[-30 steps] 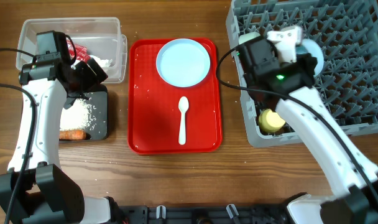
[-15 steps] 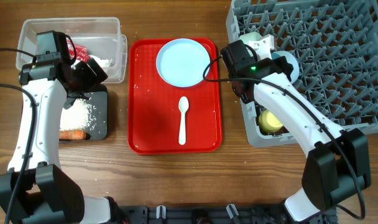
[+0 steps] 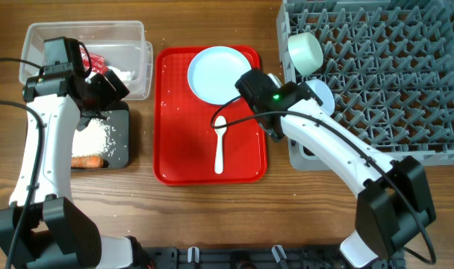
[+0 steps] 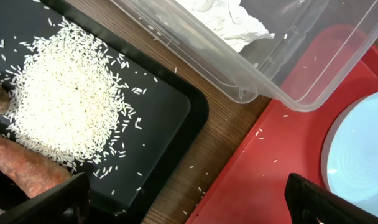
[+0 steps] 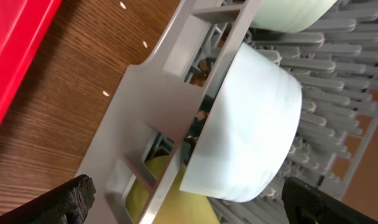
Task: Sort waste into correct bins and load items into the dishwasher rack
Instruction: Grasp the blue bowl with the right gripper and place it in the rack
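- Overhead, my right gripper [image 3: 273, 128] hangs between red tray [image 3: 175, 149] and rack [image 3: 406, 90]; spoon [image 3: 220, 143] lies just left, plate [image 3: 220, 74] at the tray's far end. I'd take the spoon across its handle.
- Left wrist: my left gripper [image 4: 186, 202] gapes empty above the black tray [image 4: 164, 118] edge, beside the rice [image 4: 64, 106].
- Right wrist: fingers [image 5: 58, 202] spread, holding nothing; bowl [image 5: 245, 124] and cup [image 5: 158, 193] sit in the rack.

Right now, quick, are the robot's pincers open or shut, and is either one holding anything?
Left pincer: open, holding nothing.
Right pincer: open, holding nothing.
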{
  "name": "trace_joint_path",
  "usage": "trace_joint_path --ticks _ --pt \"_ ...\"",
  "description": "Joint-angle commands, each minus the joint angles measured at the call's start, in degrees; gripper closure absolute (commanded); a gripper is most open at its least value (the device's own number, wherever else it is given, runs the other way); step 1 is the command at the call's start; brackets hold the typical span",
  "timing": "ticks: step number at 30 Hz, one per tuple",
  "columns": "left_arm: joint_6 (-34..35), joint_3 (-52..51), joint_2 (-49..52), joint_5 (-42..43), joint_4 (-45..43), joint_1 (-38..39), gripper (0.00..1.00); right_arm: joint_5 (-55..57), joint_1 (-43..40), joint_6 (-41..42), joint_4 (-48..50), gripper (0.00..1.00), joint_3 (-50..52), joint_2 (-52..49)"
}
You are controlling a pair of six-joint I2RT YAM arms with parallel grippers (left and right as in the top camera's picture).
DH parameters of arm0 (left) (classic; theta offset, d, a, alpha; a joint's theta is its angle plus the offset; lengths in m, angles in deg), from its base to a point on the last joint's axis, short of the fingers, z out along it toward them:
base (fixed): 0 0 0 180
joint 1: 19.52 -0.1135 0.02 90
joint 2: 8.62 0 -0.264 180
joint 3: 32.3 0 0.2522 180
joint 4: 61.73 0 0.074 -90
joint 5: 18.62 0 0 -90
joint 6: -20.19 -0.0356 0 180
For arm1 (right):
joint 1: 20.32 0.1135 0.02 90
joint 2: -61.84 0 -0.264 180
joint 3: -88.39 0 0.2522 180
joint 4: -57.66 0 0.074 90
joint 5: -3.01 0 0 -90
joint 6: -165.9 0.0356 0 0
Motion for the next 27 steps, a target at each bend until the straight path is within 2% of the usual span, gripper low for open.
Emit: trace_joint_path --ticks 1,3,6,10,12,13,15,18,20,23,27 --pt "-0.1 0.5 0.1 0.1 -0.1 0.0 0.0 -1.9 -0.2 2.8 0.1 0.0 -4.6 -0.9" --pt "-0.1 0.5 0.1 0.1 -0.1 0.0 0.0 -2.0 -0.2 2.8 0.0 0.0 -7.7 -0.9" --pt "0.0 0.5 0.1 0.1 -0.1 0.0 0.0 -10.7 -0.2 2.8 -1.3 0.0 -17.3 -0.7" --pt "-0.1 0.5 0.1 0.1 -0.1 0.0 0.0 -35.7 -0.2 2.6 5.7 0.0 -20.4 -0.6" --pt "-0.1 0.5 0.1 0.1 -0.1 0.0 0.0 -41.8 -0.2 4.3 10.3 0.0 -20.0 -0.6" --pt "-0.1 0.5 0.1 0.0 -0.1 0.0 0.0 -40.8 -0.3 8.5 12.4 0.01 -19.6 -0.6" --pt "-0.1 0.5 0.1 0.1 -0.1 0.0 0.0 -33.5 -0.3 23.4 16.6 0.1 -17.4 -0.7" --pt "-0.1 0.5 0.1 0.1 -0.1 0.0 0.0 -28.6 -0.3 35.9 21.8 0.18 -11.6 -1.1" --pt "0.0 0.5 0.1 0.1 -0.1 0.0 0.0 -28.4 -0.3 40.3 26.4 0.25 -7.0 -2.3" --pt "-0.1 0.5 0.1 0.1 -0.1 0.0 0.0 -28.2 -0.3 47.9 29.7 0.28 -3.8 -7.4" --pt "-0.1 0.5 0.1 0.1 -0.1 0.0 0.0 -32.5 -1.0 50.4 34.6 0.33 -3.8 -14.0"
